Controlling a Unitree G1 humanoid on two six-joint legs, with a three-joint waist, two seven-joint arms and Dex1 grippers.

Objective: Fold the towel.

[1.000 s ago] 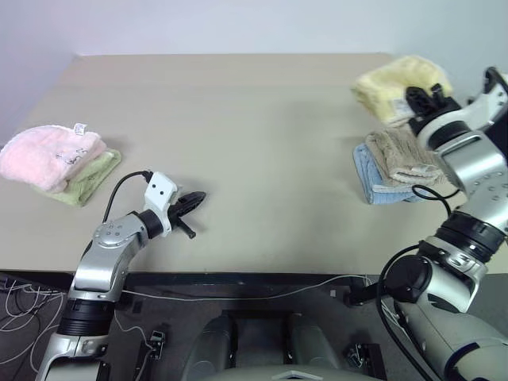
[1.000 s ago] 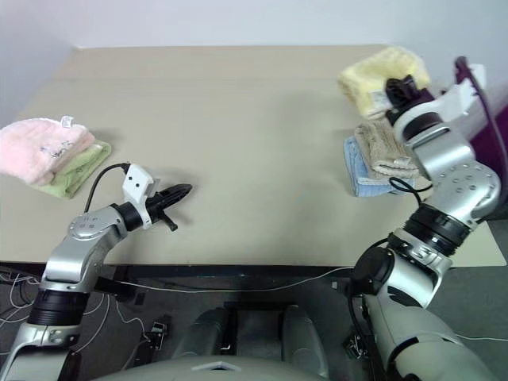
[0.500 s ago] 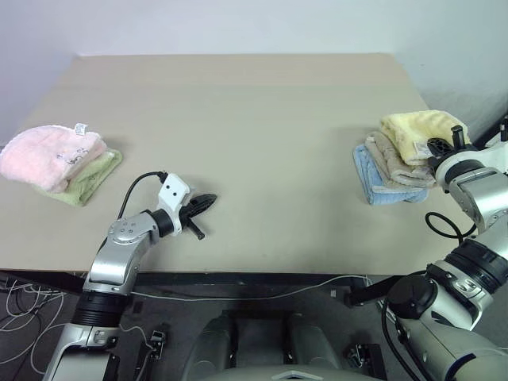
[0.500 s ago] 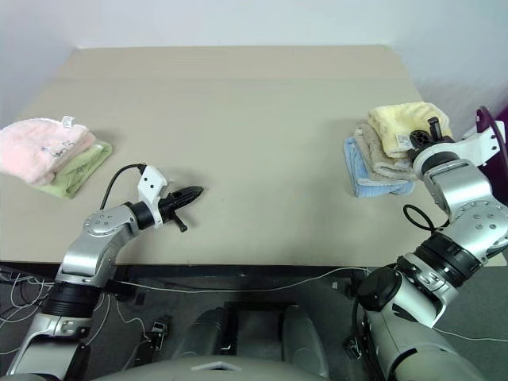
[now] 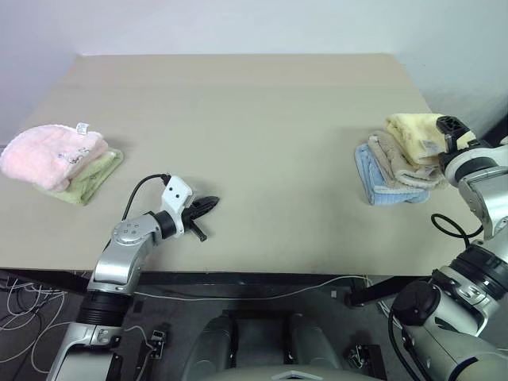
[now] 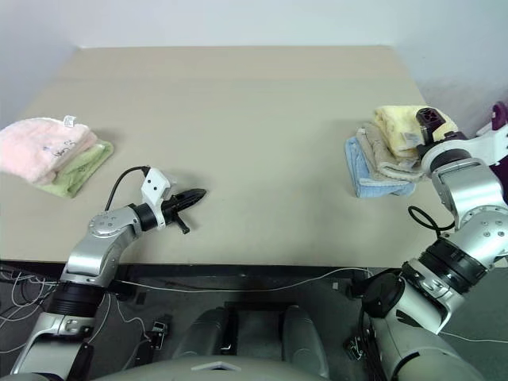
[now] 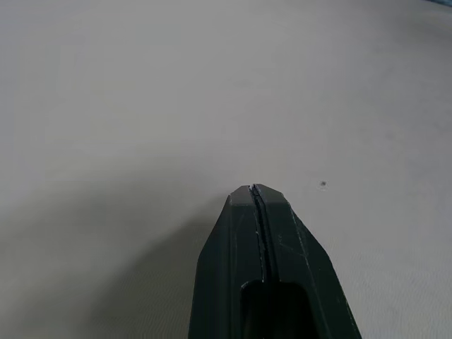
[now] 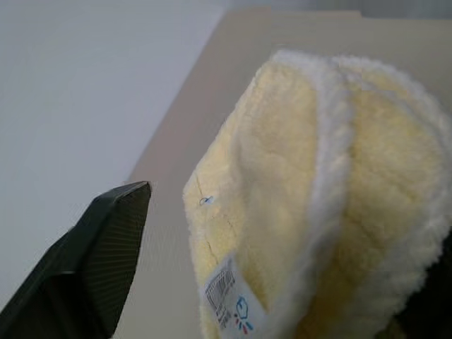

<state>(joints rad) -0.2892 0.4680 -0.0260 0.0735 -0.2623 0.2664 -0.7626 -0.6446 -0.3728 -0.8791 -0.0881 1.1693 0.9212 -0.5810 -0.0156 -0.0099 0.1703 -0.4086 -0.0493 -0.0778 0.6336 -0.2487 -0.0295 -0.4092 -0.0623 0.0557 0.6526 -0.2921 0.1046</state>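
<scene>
One claw idle: left claw [image 5: 208, 203] was shut, empty; right claw [image 8: 233, 233] gaped, towel [image 5: 416, 136] loose between fingers, folded atop stack at desk [image 5: 262, 119] right edge. Next: retract.

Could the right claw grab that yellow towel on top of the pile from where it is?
Probably yes. The right claw is open right beside the yellow towel, which lies on top of the tan towel and blue towel, with nothing between them.
</scene>
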